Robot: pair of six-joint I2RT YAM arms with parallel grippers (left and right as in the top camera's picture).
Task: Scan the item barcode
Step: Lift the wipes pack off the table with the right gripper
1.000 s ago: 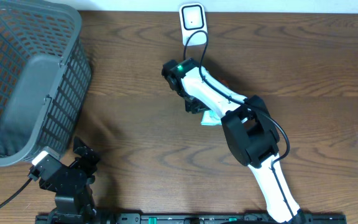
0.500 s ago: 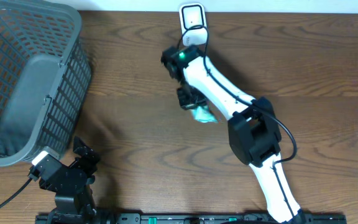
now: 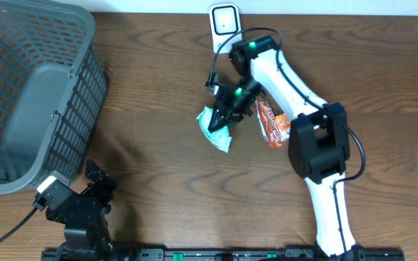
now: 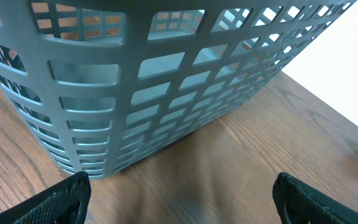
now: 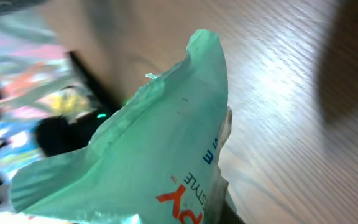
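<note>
1. Centrally in the overhead frame, the right gripper (image 3: pixel 222 116) has its fingers clamped on a teal snack packet (image 3: pixel 215 134), below the white barcode scanner (image 3: pixel 225 22) at the top edge. An orange packet (image 3: pixel 271 125) lies just right on the counter (image 3: pixel 158 181). The left gripper (image 3: pixel 99 177) sits lower left, near the grey basket (image 3: pixel 85 87).
2. Left wrist: its fingers (image 4: pixel 55 202) stand wide at the lower corners, facing the basket wall.
3. Right wrist: the teal packet fills lower left; wood grain shows at right.

Grey plastic mesh basket (image 4: pixel 154 81) on the brown wooden table (image 4: pixel 229 180), black fingers (image 4: pixel 55 205) wide apart at both lower corners.
</note>
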